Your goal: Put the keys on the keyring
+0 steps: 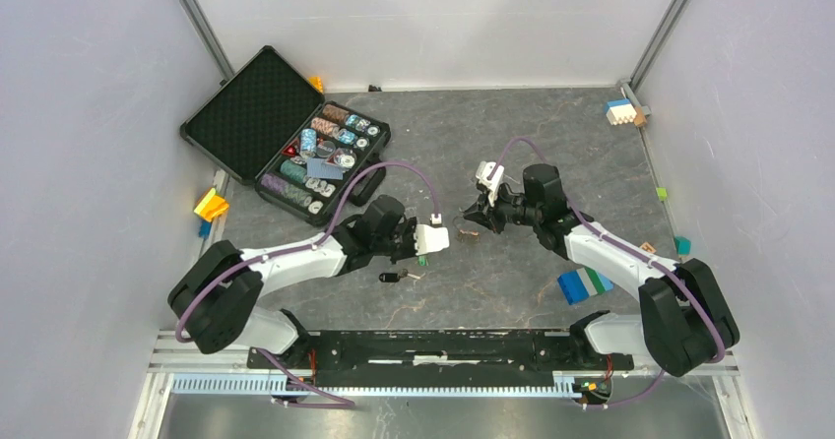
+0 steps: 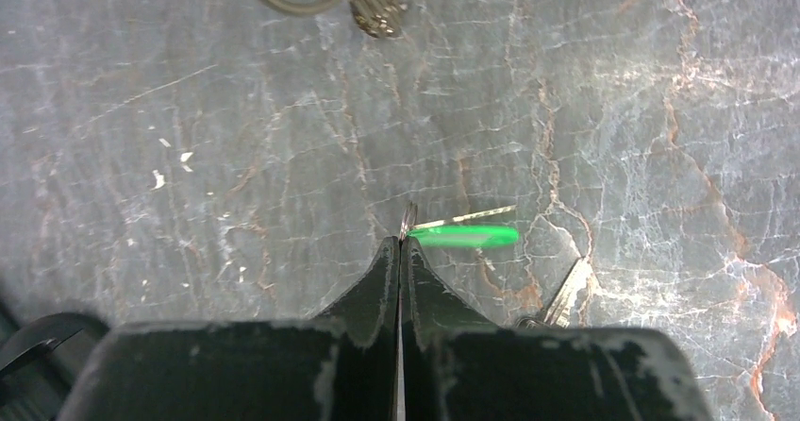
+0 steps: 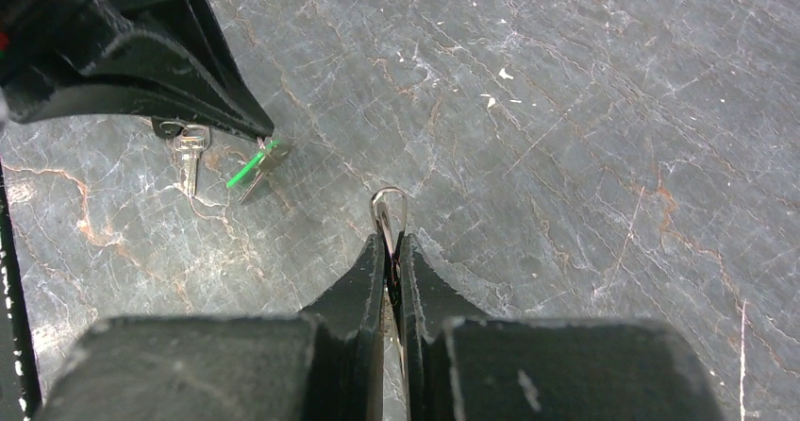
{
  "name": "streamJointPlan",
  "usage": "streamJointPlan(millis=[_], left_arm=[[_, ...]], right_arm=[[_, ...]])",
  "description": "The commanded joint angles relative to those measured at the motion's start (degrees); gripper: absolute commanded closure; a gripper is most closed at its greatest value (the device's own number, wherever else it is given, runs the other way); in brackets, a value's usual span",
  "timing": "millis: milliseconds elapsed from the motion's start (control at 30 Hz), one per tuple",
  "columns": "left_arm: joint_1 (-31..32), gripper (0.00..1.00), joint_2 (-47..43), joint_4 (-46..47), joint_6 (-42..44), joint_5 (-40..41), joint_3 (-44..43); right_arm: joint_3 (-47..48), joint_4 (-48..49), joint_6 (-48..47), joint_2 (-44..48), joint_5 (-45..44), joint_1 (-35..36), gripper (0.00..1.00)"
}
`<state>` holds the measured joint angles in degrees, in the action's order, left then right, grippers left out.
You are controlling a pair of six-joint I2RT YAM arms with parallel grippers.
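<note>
Two keys — one green-headed key (image 2: pixel 467 236), one black-headed key (image 1: pixel 391 277) — one keyring (image 3: pixel 389 209), one case (image 1: pixel 251 104).

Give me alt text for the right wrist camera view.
The right gripper pinches the keyring, its silver loop poking out ahead. Upper left, the left gripper holds the green-headed key over the grey table, a second key lying nearby.

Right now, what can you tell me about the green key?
The green key has a bright green plastic head, seen edge-on as a thin strip, with a sliver of silvery metal beside it. The left gripper is shut on one end of it, so it sticks out sideways from the fingertips, apparently lifted above the grey marbled table. Nothing else touches it.
</note>
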<state>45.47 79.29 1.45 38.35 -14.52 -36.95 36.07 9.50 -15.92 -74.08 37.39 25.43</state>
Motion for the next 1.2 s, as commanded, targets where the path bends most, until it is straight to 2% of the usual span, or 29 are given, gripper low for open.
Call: streamJointPlan(millis=[0, 233, 567, 700, 900, 1067, 1167], left_arm=[[0.61, 0.96, 2.17, -0.16, 5.05, -3.23, -1.66], [2.81, 0.9, 5.79, -6.04, 11.18, -0.61, -3.82], [3.04, 0.86, 7.31, -6.55, 11.04, 1.23, -6.49], [3.02, 0.77, 6.19, -9.91, 13.98, 0.82, -7.25], [3.04, 0.56, 5.14, -15.94, 18.39, -1.53, -9.5], [2.75, 0.53, 7.88, -17.49, 19.57, -1.46, -12.22], [1.63, 0.53, 9.89, -20.53, 23.39, -4.51, -14.1]], right_arm=[[0.18, 1.32, -0.64, 1.71, 1.26, -0.64, 1.0], [0.14, 1.3, -0.95, 1.64, 1.29, -1.04, 1.0], [0.14, 1.04, -1.35, 1.16, 0.86, -1.4, 1.0], [0.22, 0.96, -1.48, 1.04, 0.91, -1.49, 1.0], [0.23, 0.83, -1.66, 0.87, 0.93, -1.56, 1.0], [0.22, 0.68, -1.74, 1.11, 1.1, -1.74, 1.0], [0.16, 0.65, -1.74, 1.12, 1.11, -1.79, 1.0]])
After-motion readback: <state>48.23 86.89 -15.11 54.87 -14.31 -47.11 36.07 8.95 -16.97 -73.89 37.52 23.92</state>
